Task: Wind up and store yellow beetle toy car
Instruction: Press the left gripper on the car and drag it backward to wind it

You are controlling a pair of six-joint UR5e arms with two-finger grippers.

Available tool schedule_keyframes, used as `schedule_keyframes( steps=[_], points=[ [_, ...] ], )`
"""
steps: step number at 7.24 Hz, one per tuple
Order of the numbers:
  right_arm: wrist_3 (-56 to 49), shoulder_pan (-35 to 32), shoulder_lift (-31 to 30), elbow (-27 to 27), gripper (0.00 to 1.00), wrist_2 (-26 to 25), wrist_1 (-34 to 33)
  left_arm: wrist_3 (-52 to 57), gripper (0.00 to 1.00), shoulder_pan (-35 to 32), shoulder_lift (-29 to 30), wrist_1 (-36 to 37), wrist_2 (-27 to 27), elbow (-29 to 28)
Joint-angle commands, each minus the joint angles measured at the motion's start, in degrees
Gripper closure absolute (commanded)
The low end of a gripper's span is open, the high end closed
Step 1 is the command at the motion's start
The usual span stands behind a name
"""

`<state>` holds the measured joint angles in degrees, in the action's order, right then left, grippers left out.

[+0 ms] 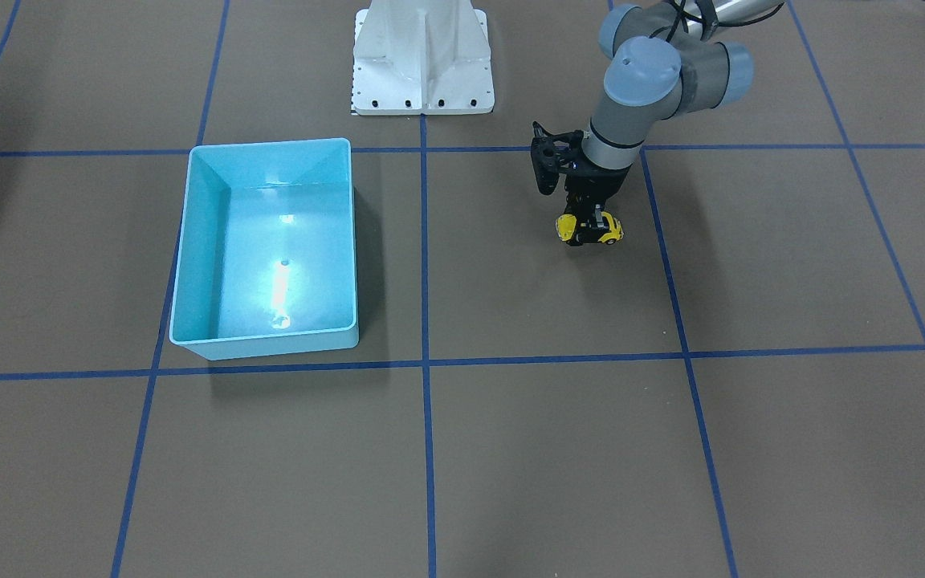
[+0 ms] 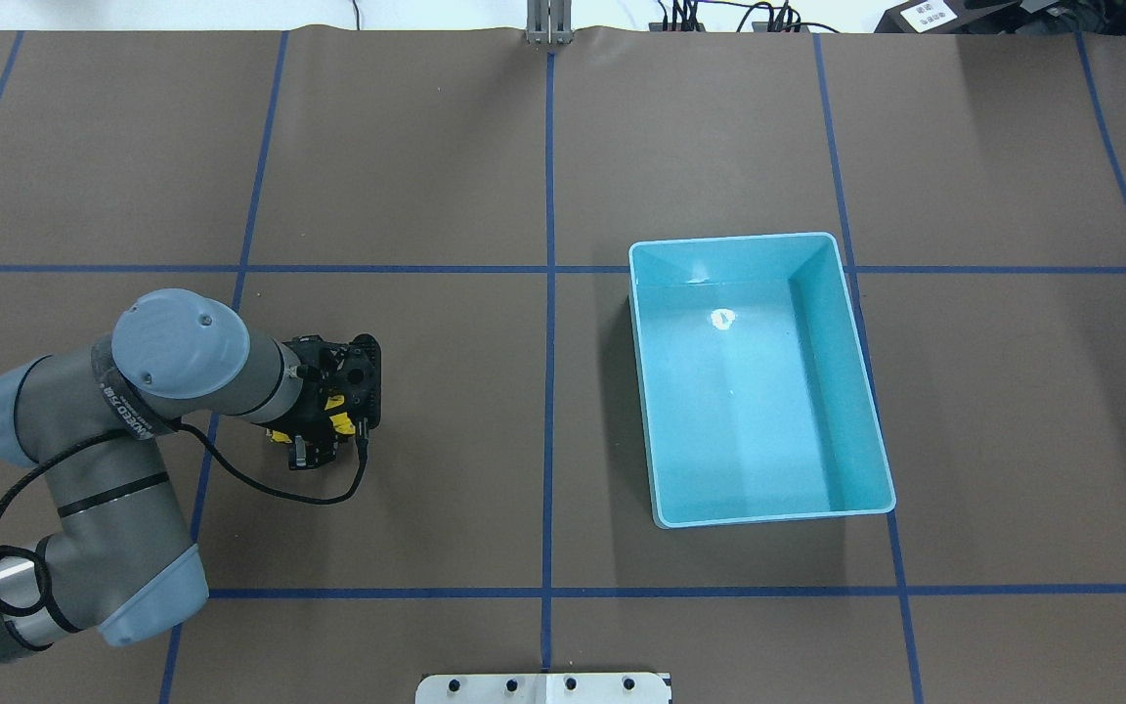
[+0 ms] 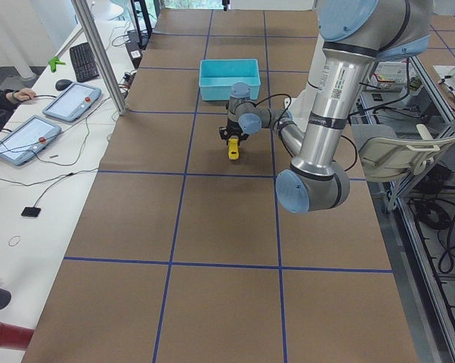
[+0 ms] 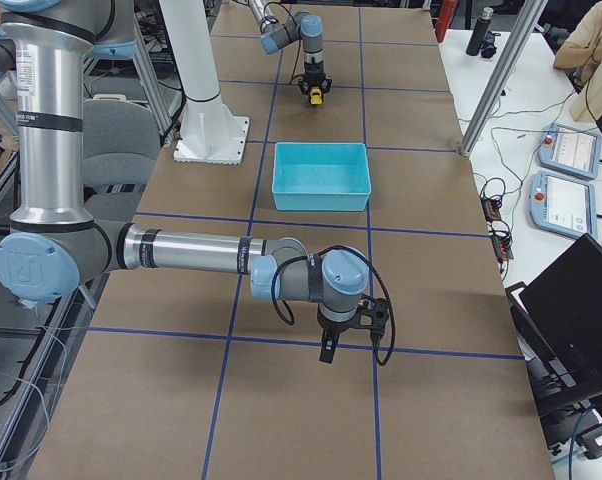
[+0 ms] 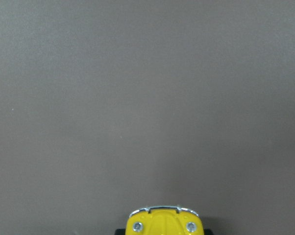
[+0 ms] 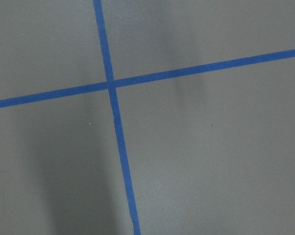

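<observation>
The yellow beetle toy car stands on the brown table, on the robot's left side. My left gripper points down over it, with its fingers closed on the car's middle. From overhead the car is mostly hidden under the left gripper. The left wrist view shows only the car's front end at the bottom edge. The car also shows far off in the exterior left view and the exterior right view. My right gripper hangs over the table far from the car; it is open.
An empty light blue bin stands on the robot's right half, also seen from overhead. The robot's white base is at the table edge. Blue tape lines cross the brown table.
</observation>
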<state>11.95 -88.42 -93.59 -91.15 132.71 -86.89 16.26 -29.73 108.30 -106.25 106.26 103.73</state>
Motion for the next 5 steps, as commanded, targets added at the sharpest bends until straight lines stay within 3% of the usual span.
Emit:
schedule_keyframes(
  steps=[1, 5],
  points=[
    [0.00, 0.00, 0.07, 0.09, 0.00, 0.00, -0.04, -0.09, 0.79, 0.02, -0.63, -3.51, 0.00, -1.42],
    [0.00, 0.00, 0.07, 0.09, 0.00, 0.00, 0.05, -0.44, 0.77, 0.02, -3.44, -7.92, 0.09, -2.13]
  ],
)
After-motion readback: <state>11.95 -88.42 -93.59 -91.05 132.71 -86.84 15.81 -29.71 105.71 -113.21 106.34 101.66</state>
